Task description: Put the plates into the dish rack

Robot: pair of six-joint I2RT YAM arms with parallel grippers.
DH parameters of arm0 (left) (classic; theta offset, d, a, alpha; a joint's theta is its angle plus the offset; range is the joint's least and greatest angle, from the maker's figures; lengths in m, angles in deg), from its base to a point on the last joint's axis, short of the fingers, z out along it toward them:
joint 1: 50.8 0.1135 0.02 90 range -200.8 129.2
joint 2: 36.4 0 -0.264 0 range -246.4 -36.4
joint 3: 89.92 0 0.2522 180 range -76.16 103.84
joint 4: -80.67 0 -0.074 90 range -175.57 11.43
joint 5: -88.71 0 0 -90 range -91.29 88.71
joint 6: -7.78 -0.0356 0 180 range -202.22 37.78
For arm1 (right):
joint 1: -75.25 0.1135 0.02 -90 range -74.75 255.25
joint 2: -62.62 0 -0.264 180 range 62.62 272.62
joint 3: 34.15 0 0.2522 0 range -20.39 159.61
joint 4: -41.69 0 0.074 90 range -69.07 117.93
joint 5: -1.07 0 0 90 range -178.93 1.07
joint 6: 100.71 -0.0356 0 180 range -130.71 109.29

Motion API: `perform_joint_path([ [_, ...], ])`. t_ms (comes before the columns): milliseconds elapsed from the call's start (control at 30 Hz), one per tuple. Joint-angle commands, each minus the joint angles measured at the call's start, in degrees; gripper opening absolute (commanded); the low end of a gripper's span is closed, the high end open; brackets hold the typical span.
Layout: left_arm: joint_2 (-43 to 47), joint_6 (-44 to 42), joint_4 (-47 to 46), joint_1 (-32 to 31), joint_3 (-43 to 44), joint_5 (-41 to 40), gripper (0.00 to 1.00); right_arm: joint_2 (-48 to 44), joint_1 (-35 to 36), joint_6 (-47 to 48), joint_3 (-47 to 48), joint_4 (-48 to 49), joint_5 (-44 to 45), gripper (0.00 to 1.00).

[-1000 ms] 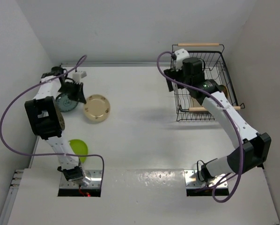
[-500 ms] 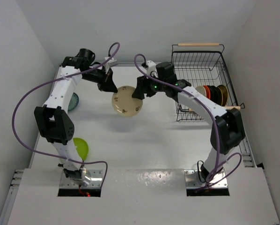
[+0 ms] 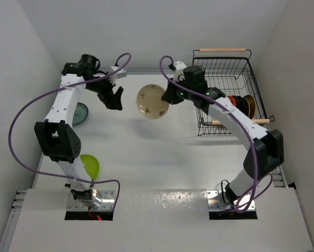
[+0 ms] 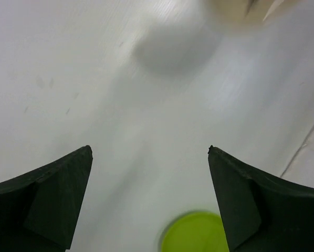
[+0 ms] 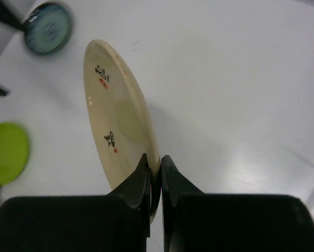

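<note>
So the right gripper (image 3: 168, 98) has its fingers pinched tight on the rim of the beige plate (image 3: 152, 102), holding it up off the table (image 3: 162, 157), roughly in the middle at the back and just left of the dish rack (image 3: 215, 60). From the wrist camera the plate sits on edge, nearly upright between the two fingers, and you can see a few small dark and red marks on its face. It's clear of the table surface, with a soft shadow under it. The left gripper (image 3: 114, 100) hangs over the back left part of the table with its fingers spread wide and nothing between them, a little way off from the beige plate and not touching it. The teal plate (image 3: 79, 113) lies flat on the table at the left, partly hidden behind the left arm, and the lime green plate (image 3: 90, 166) lies flat further forward, close to that arm's base. The rack sits at the back right with its wooden handles (image 3: 222, 50) at the far and near ends. There's a row of plates in the rack (image 3: 239, 104) standing on edge along the right side. I think I see orange and black ones, but they overlap too much to count them properly.
</note>
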Motion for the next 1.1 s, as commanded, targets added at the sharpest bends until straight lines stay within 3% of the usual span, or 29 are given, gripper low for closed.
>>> perform_joint_path([
  [0,4.8,-6.9,2.9,7.9,-3.7,-11.1,0.97,-7.1,-4.2,6.6,6.3,-3.2,16.7,0.0],
  [100,5.4,-9.9,2.2,10.6,-14.1,-21.3,0.98,-9.7,-6.2,10.8,9.0,-6.6,28.3,0.0],
  [167,7.1,-12.0,-1.2,12.7,-20.9,-28.1,0.92,-10.3,-8.2,13.9,10.3,-8.4,38.4,0.0],
  [267,8.3,-13.4,-6.8,14.7,-34.3,-34.5,0.81,-9.1,-10.9,18.7,11.5,-10.4,51.2,0.0],
  [400,8.3,-14.0,-15.7,15.8,-43.8,-37.9,0.81,-6.5,-12.5,25.8,9.4,-11.9,59.5,0.0],
  [1067,5.5,-14.7,-18.6,16.9,-51.3,-37.2,0.81,4.4,-16.1,13.8,-3.8,-14.9,53.1,0.0],
])
